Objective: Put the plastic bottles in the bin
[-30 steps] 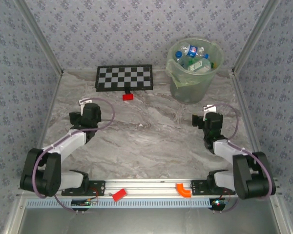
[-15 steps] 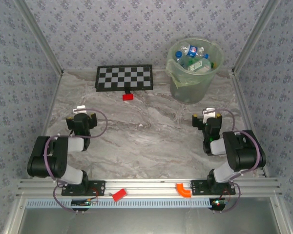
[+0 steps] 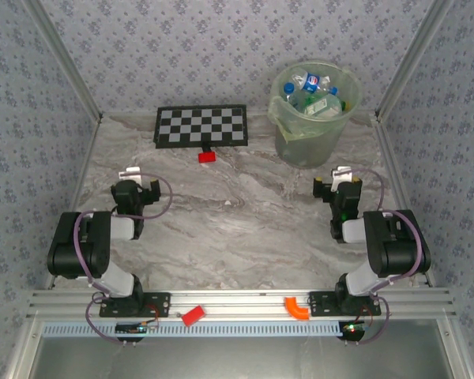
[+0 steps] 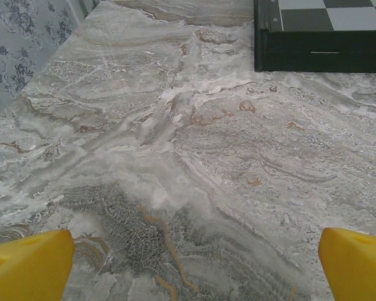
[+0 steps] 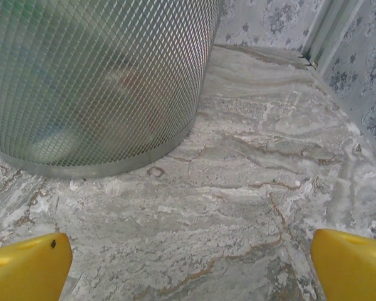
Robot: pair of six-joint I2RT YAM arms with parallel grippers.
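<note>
Bottles (image 3: 312,93), top view: green ones and clear ones with blue labels or caps, heaped inside the bin (image 3: 310,146). The bin stands upright on the table (image 3: 237,225) at the far right, close to the back wall. To its left lies the board (image 3: 201,125), flat, with the red block (image 3: 206,156) just beside its near edge. My left gripper (image 3: 134,178) sits low over the left half of the table, its arm folded back toward the base. My right gripper (image 3: 342,178) sits likewise on the right, near the bin but apart from it. Neither one carries anything.

Left wrist view: my left gripper (image 4: 188,276) has its jaws spread wide, and the two yellow fingers (image 4: 25,266) show at the bottom corners. Bare marbled table (image 4: 175,144) lies between them. The dark side of the board (image 4: 323,50) crosses the upper right, well ahead of the fingers.

Right wrist view: my right gripper (image 5: 188,269) is likewise wide, with a yellow finger (image 5: 354,263) in each bottom corner and nothing between them. The ribbed, translucent wall of the bin (image 5: 94,81) rises ahead and to the left, its base resting on the table (image 5: 250,188). Dim shapes show through that wall; I cannot tell which bottles they are.
</note>
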